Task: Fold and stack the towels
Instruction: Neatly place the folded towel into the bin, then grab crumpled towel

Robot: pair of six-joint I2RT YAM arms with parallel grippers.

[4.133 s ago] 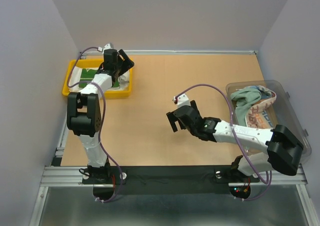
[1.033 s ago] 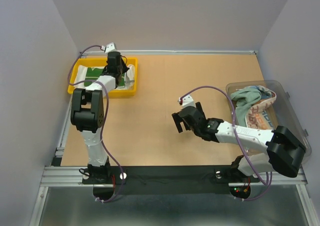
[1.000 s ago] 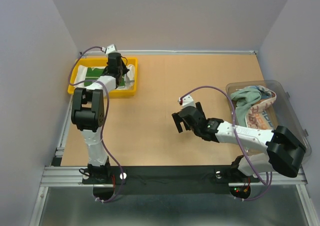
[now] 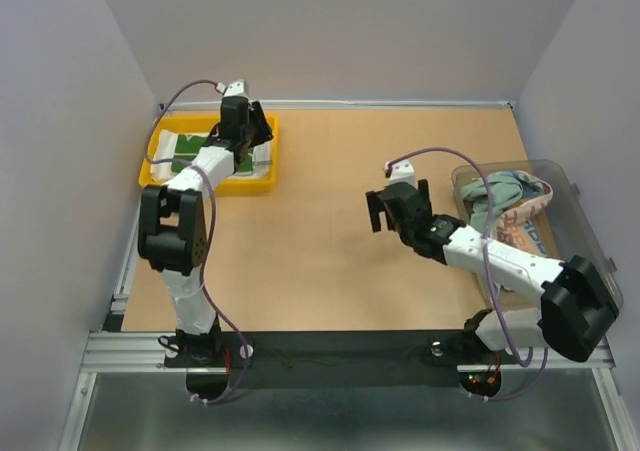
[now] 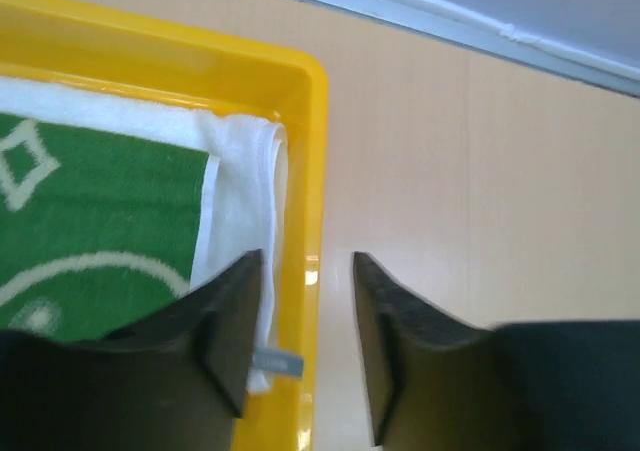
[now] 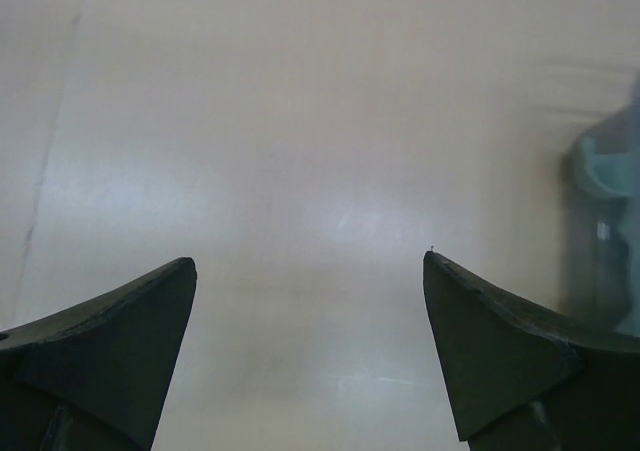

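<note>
Tan tabletop [image 4: 300, 231] holds a glossy yellow tray [image 5: 315, 171] (folded terry towels [image 5: 100, 201]).

The left arm reaches far forward with its elbow raised. The left gripper [image 4: 246, 123] points forward and slightly down, jaws a little apart with nothing between them. The right arm lies low, stretched forward and inward, and the right gripper [image 4: 386, 211] is spread wide and empty.

The tabletop [image 4: 300, 251] lies open through its middle; the yellow tray [image 4: 250, 186] (far-left corner) and clear bin [image 4: 590, 236] (right edge) crowd the sides.
</note>
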